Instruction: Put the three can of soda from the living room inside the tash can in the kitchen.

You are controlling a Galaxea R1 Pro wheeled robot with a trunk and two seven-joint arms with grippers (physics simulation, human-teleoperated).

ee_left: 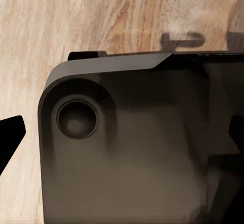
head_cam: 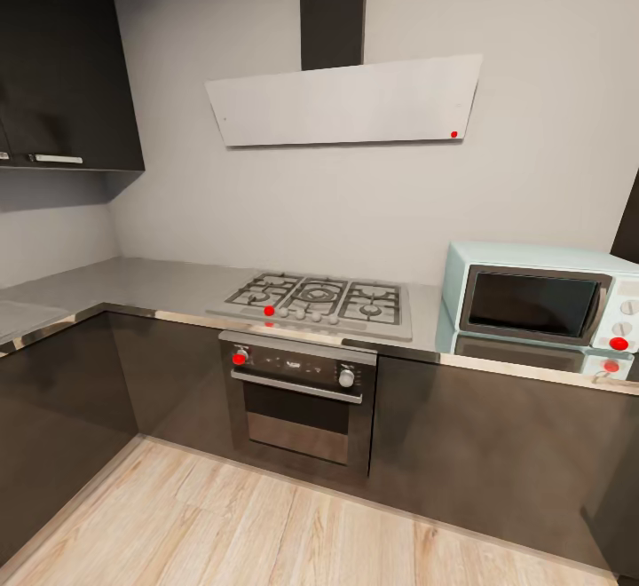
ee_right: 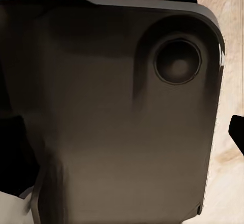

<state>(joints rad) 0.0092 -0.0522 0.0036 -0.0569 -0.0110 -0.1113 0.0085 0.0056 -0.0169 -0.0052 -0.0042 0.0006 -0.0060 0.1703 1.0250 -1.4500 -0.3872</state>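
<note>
I face the kitchen, with dark grey cabinets [head_cam: 497,453] under a grey counter [head_cam: 133,284]. The three can of soda and the tash can are out of view. In the left wrist view my left gripper [ee_left: 122,135] hangs over my own dark base [ee_left: 137,147], its black fingertips [ee_left: 10,137] far apart at the picture's edges with nothing between them. My right gripper [ee_right: 127,142] is likewise open and empty above the base [ee_right: 112,107], one fingertip [ee_right: 238,132] showing at the edge.
A gas hob [head_cam: 319,297] sits over a built-in oven [head_cam: 300,399], with a white hood [head_cam: 342,102] above. A pale microwave [head_cam: 541,302] stands at the right, and a dark wall cabinet [head_cam: 62,62] hangs at the left. Light wood floor [head_cam: 266,533] lies ahead.
</note>
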